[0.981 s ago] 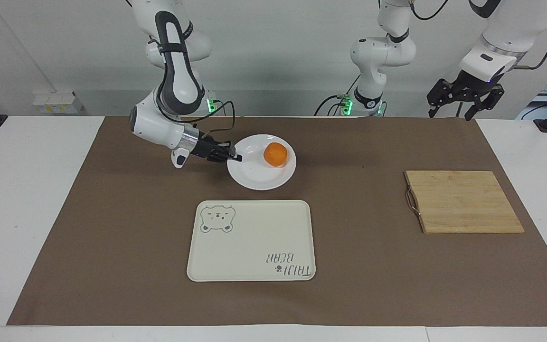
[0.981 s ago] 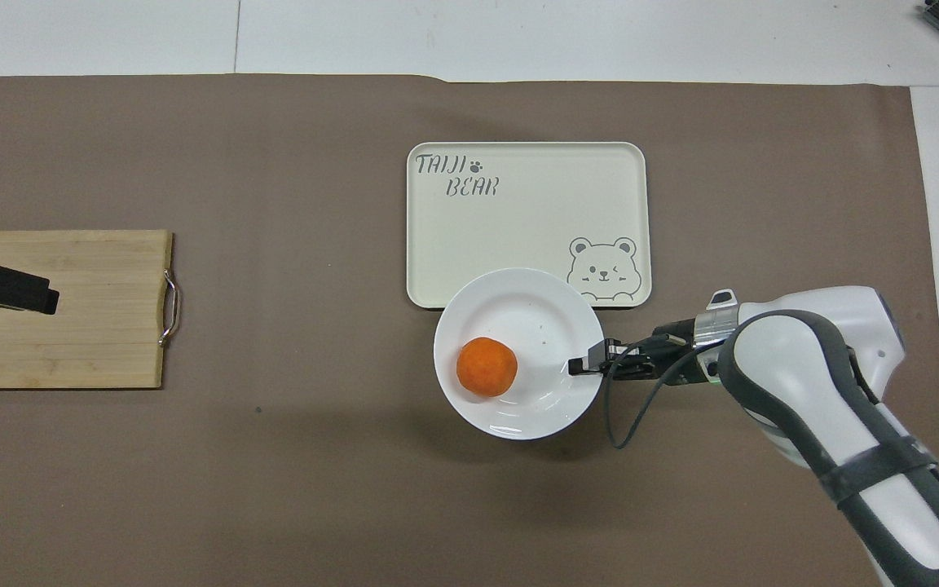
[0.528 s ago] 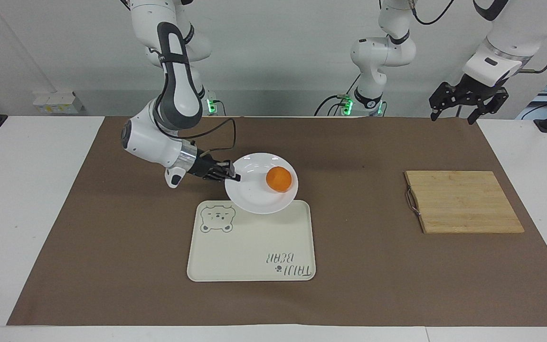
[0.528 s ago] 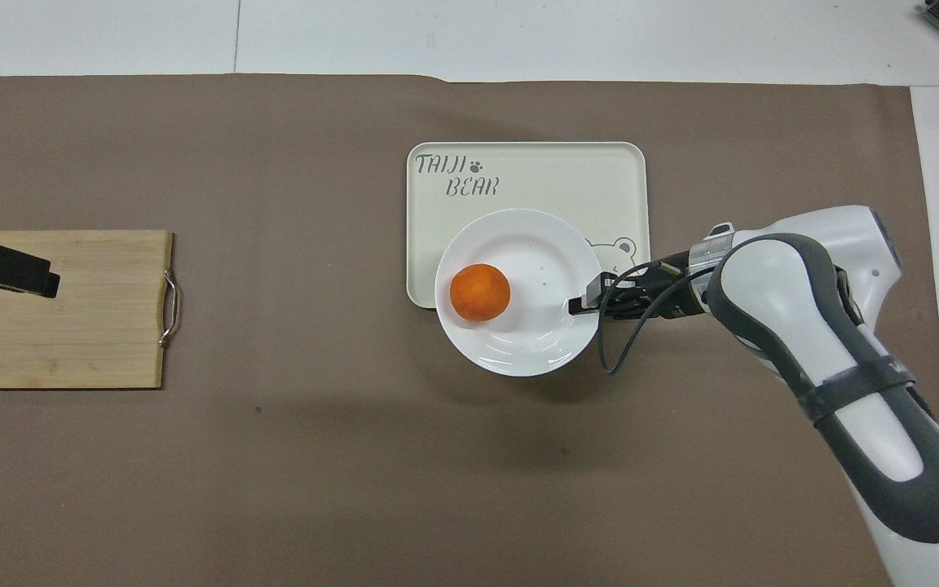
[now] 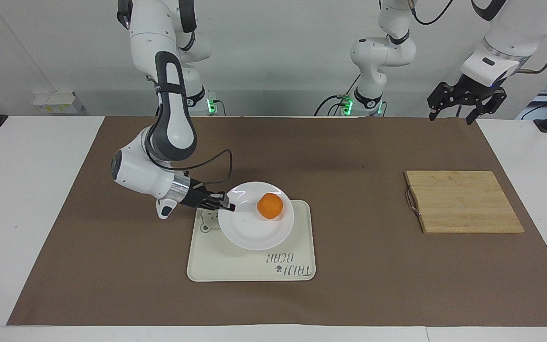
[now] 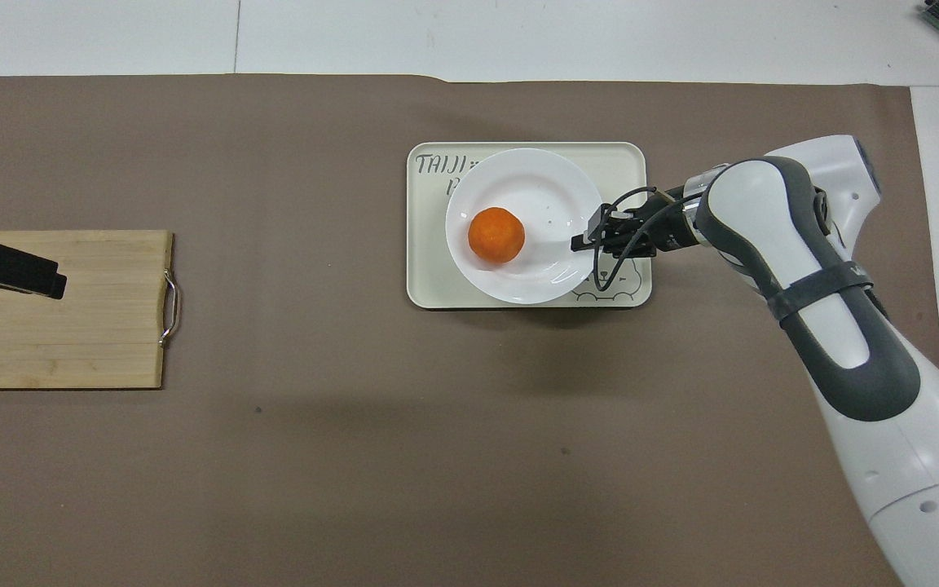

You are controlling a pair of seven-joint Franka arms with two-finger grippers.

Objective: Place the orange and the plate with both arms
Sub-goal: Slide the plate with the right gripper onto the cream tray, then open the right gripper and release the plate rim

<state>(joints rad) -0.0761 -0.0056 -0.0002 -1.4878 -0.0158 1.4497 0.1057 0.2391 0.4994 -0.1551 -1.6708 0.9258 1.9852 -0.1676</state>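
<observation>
The white plate (image 5: 249, 230) (image 6: 547, 183) carries the orange (image 5: 270, 206) (image 6: 496, 236) and hangs just over the cream bear tray (image 5: 292, 263) (image 6: 429, 281). My right gripper (image 5: 228, 205) (image 6: 579, 242) is shut on the plate's rim at the edge toward the right arm's end of the table. Part of the tray's bear drawing and lettering is covered by the plate. My left gripper (image 5: 466, 102) (image 6: 50, 285) waits open, raised over the wooden cutting board's area at the left arm's end, holding nothing.
A wooden cutting board (image 5: 463, 202) (image 6: 70, 318) with a metal handle lies toward the left arm's end of the table. A brown mat (image 5: 359, 142) (image 6: 315, 456) covers the table under everything.
The right arm has carried the plate with the orange away from the robots, from the bare mat to over the tray. The left gripper has barely moved.
</observation>
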